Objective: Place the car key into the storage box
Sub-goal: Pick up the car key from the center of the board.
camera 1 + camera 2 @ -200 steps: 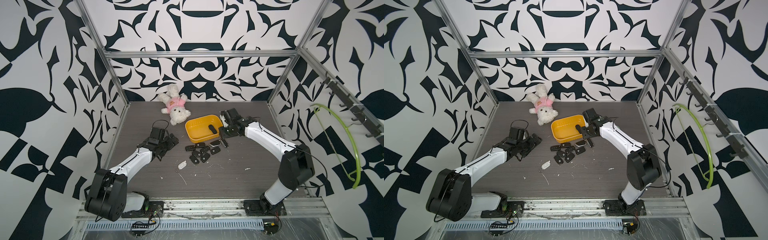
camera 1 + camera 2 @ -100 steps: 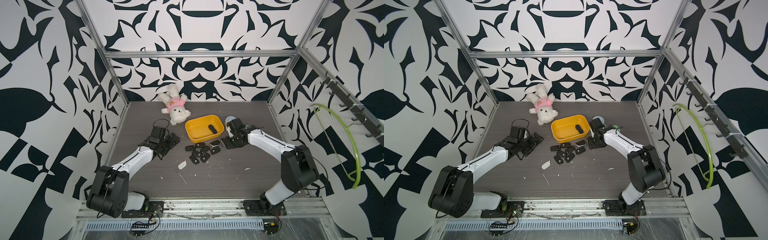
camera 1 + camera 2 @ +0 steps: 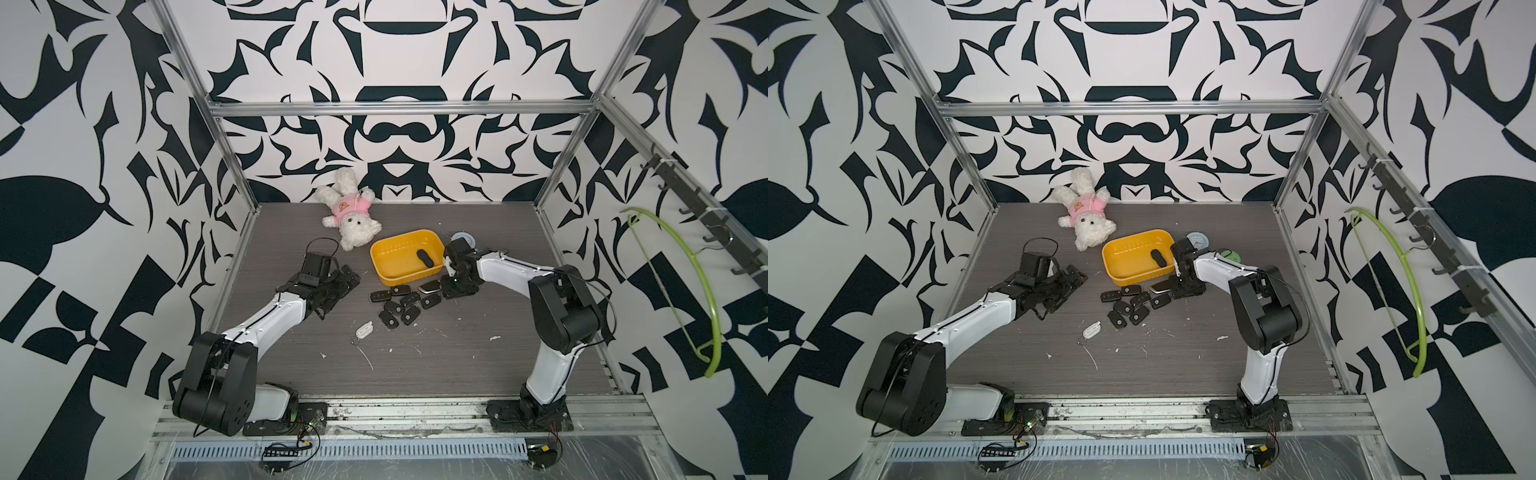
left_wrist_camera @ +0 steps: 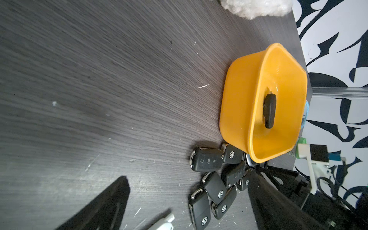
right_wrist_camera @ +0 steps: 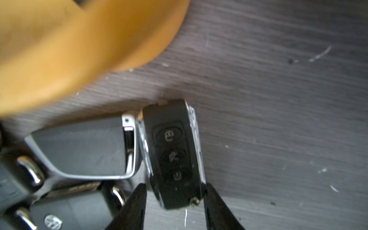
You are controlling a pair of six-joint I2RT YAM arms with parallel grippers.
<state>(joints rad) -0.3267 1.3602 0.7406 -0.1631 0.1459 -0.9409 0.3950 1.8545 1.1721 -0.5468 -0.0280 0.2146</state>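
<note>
The storage box [image 3: 409,277] [image 3: 1138,276] is a shallow yellow-orange tub at mid table, with one slim black key [image 3: 424,258] [image 4: 269,111] lying inside. By its right front corner my right gripper [image 3: 455,286] [image 5: 174,186] is down at the table. Its fingers [image 5: 135,205] hug the long sides of a black, chrome-edged car key [image 5: 171,151] that lies flat. A silver-edged key [image 5: 83,147] lies right beside it. Several more black keys [image 3: 401,305] [image 4: 215,185] are piled in front of the box. My left gripper [image 3: 338,291] [image 4: 188,175] rests open and empty, left of the pile.
A white fob [image 3: 365,331] lies in front of the pile. A plush toy in a pink top [image 3: 351,216] lies at the back, left of the box. A small round alarm clock [image 3: 1196,240] stands behind my right wrist. A green hanger [image 3: 681,266] hangs on the right wall.
My right gripper left the spot above the box, dropped to the table at its right front corner and narrowed its jaws round a key. The left arm stayed put.
</note>
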